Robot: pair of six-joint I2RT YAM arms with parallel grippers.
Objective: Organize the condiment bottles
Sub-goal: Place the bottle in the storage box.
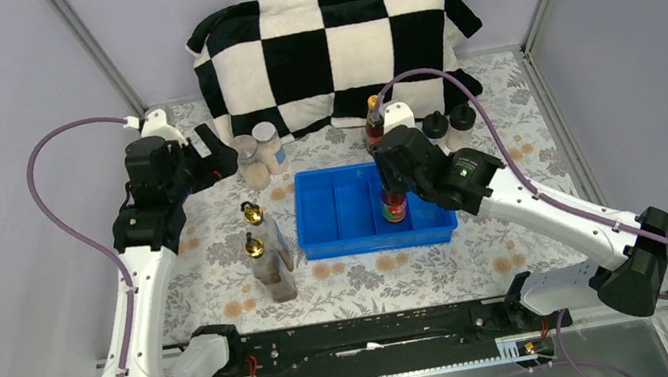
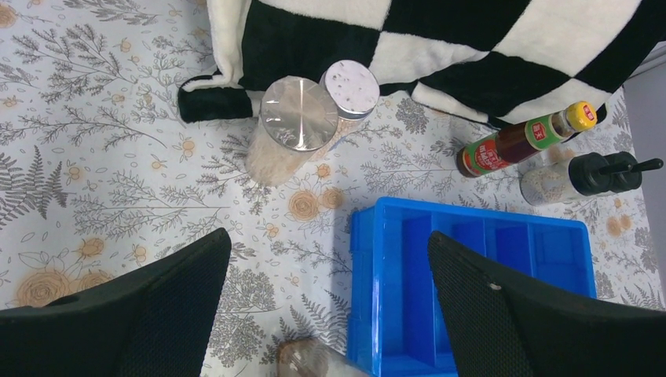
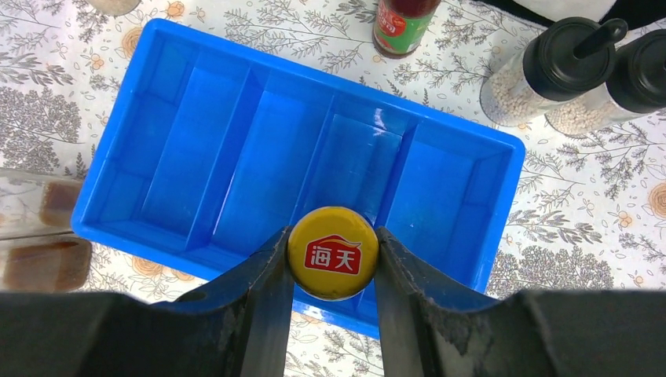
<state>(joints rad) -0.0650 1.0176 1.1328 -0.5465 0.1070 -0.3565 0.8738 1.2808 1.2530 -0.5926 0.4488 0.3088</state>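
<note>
Only the yellow cap (image 3: 333, 252) of the held sauce bottle (image 1: 395, 207) showed between the right gripper's (image 3: 333, 243) fingers in its wrist view; the body sat hidden underneath. Ahead of that gripper, the second sauce bottle (image 3: 402, 23) was cut off by the top edge. To its left, two clear bottles (image 3: 35, 236) ran out of frame, blurred. Beneath the left gripper (image 2: 327, 238), a blurred clear bottle (image 2: 312, 360) was clipped by the bottom edge.
</note>
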